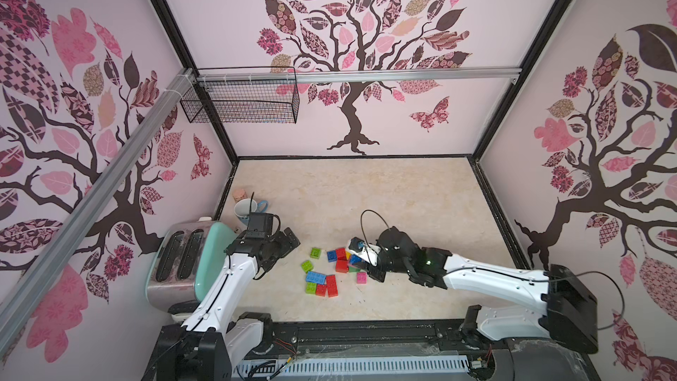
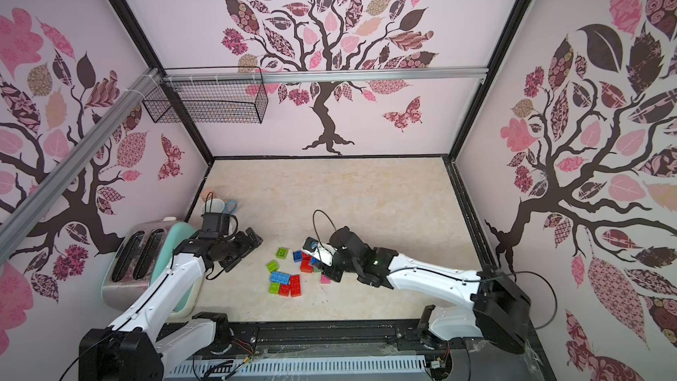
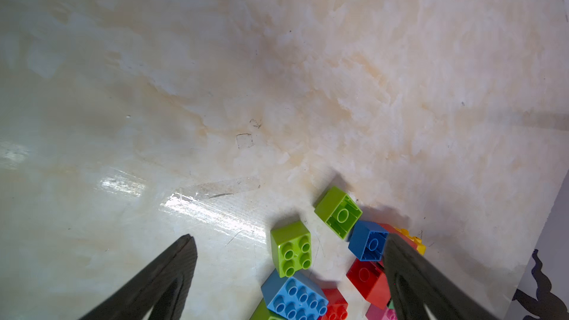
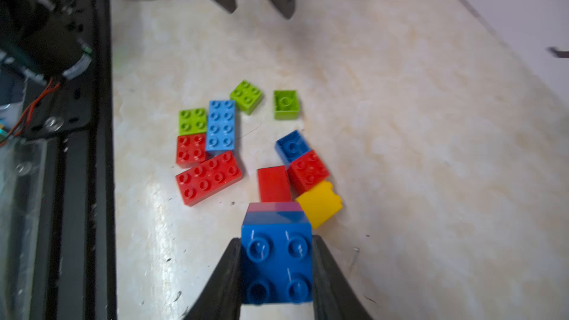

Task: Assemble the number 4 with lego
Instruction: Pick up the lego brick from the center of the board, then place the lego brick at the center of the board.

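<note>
1 pink brick (image 4: 274, 207) mostly behind blue 2x2 (image 4: 277, 260)

Both top views look steeply down from high up on the robot's side, taking in the whole table (image 1: 403, 192) from afar. Each wrist camera sits close over the table, and the right one faces across it toward the robot's left. All four views share the lego (image 1: 341, 265) cluster.
</note>
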You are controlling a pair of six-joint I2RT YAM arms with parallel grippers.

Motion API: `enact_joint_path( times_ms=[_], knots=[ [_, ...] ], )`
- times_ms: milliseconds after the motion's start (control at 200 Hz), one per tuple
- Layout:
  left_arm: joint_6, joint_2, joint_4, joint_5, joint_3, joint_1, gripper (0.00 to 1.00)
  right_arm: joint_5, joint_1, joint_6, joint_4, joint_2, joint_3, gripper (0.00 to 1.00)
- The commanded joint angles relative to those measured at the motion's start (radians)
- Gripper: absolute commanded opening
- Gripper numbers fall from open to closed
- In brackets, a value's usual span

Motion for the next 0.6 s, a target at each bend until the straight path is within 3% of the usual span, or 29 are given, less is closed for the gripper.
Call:
enact_joint_path(
  times_ms=[0,85,230,445,595],
  knots=[
    [0.009,-0.001,-0.030,-0.092,0.053,-0.079,0.98,0.425,-0.007,0.333,0.016,-0.057,-0.097,0.00],
    [-0.006,0.034,-0.068,-0.157,0.092,-0.165,0.98,0.568,-0.013,0.526,-0.145,-0.056,-0.089,0.00],
    [-0.044,0.071,-0.123,-0.244,0.116,-0.285,0.98,0.549,-0.019,0.706,-0.290,0.012,-0.055,0.01],
    [-0.061,0.084,-0.218,-0.259,0.081,-0.362,0.97,0.469,-0.022,0.693,-0.286,0.142,-0.010,0.06],
    [-0.070,0.047,-0.279,-0.237,0.045,-0.407,0.92,0.432,-0.039,0.685,-0.288,0.187,0.003,0.19]
  ],
)
